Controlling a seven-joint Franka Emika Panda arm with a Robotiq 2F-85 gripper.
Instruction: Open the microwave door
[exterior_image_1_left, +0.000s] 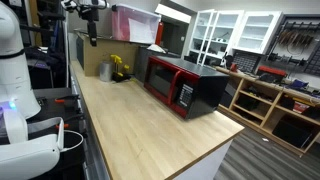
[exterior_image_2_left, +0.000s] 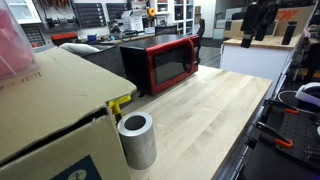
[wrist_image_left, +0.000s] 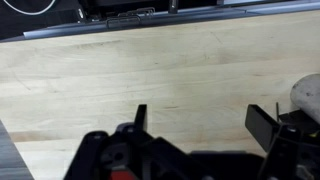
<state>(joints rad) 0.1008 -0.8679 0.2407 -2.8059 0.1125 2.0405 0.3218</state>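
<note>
The microwave (exterior_image_1_left: 200, 88) stands on the wooden counter, black on top with a red front; it also shows in an exterior view (exterior_image_2_left: 150, 45). The microwave door (exterior_image_1_left: 163, 79) is shut, with its dark window facing the counter (exterior_image_2_left: 172, 62). My gripper (exterior_image_1_left: 93, 35) hangs high above the counter, well away from the microwave, and also shows in an exterior view (exterior_image_2_left: 252, 32). In the wrist view the gripper (wrist_image_left: 200, 120) is open and empty, with both fingers over bare wood.
A brown cardboard box (exterior_image_2_left: 45, 115) and a grey cylinder (exterior_image_2_left: 137, 140) stand at one end of the counter (exterior_image_1_left: 150, 135). A yellow object (exterior_image_1_left: 120, 68) lies by the box. Shelves and cabinets (exterior_image_1_left: 235, 30) stand behind.
</note>
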